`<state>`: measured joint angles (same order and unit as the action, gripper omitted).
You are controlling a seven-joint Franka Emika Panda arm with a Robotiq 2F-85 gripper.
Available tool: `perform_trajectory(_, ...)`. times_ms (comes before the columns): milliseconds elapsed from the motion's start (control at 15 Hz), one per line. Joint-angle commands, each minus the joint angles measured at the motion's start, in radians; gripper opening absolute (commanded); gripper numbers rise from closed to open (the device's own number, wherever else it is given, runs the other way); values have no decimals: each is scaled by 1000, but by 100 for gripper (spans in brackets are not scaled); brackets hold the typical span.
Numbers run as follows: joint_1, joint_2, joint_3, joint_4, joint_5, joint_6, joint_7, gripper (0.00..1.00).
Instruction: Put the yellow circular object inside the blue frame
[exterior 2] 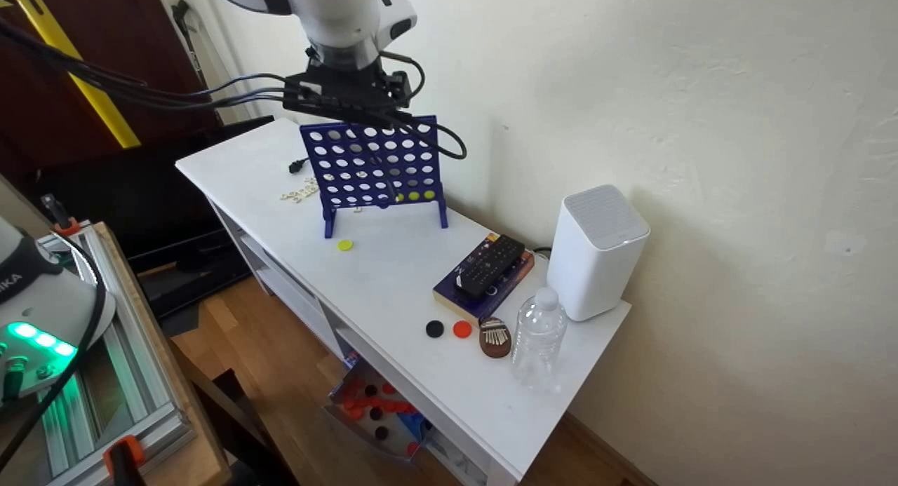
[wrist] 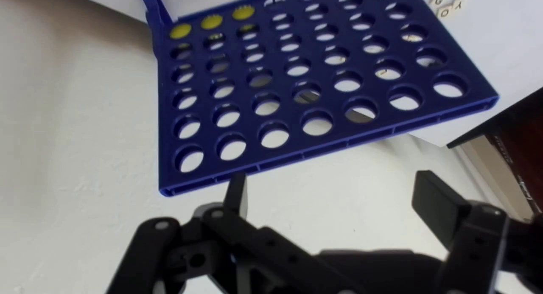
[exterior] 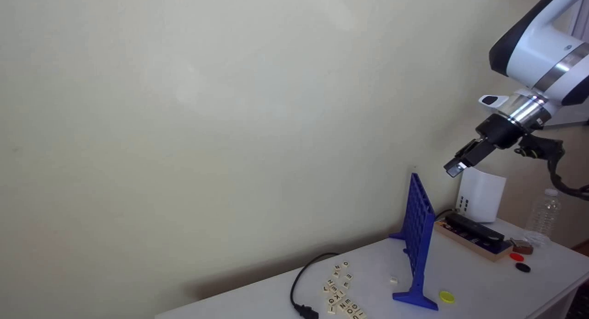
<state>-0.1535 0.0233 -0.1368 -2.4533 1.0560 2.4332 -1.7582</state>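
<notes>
A yellow disc lies flat on the table beside the blue frame's near foot, in both exterior views point(exterior: 447, 297) point(exterior 2: 344, 245). The blue frame, an upright grid panel on feet, shows in both exterior views point(exterior: 418, 227) point(exterior 2: 384, 153) and in the wrist view point(wrist: 288, 116). Three yellow discs point(wrist: 211, 21) sit inside it in the bottom row at one end. My gripper point(exterior: 453, 167) is above the table, higher than the frame and apart from it. In the wrist view the jaws point(wrist: 331, 192) are wide open with nothing between them. The loose disc is outside the wrist view.
A book point(exterior 2: 449, 297) bearing a black remote point(exterior 2: 491, 265), a white router point(exterior 2: 596, 254), a clear bottle point(exterior 2: 540, 332), a thumb piano point(exterior 2: 495, 339), and red point(exterior 2: 462, 329) and black point(exterior 2: 434, 329) discs stand on the table. Letter tiles point(exterior: 338, 293) and a black cable point(exterior: 294, 282) lie beyond the frame.
</notes>
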Motion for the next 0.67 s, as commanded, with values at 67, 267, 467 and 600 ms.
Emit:
perform_trajectory(67,-2,-98,-9,-103,-277,75,253,100)
perform_trajectory(267,-16,-131,-27,-132,-437,43,342,100)
perform_trajectory(467,-19,-162,-42,-173,-524,94,364,100)
perform_trajectory(600,-3,-110,-54,-129,-488,79,340,100)
